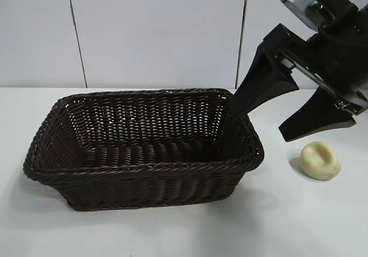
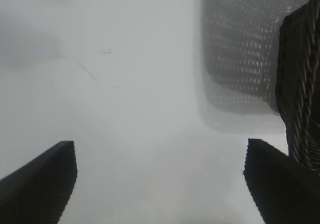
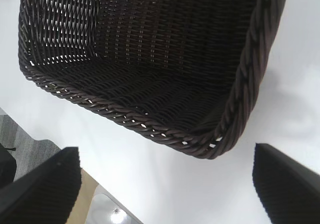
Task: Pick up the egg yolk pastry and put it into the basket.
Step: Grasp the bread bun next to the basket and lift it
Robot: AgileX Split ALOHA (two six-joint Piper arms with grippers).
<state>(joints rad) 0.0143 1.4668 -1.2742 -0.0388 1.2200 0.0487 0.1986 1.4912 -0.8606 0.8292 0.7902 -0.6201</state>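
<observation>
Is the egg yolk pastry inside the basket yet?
No, the egg yolk pastry lies on the white table outside the basket, off its right end in the exterior view.

The white surface [image 1: 172,234] carries two things, well apart from each other. The dark woven basket [image 1: 144,148] sits across its middle and toward the left side, its long rim running along the back edge. The pale egg yolk pastry [image 1: 321,160] lies directly on the surface toward the right edge, beside the basket's right end
</observation>
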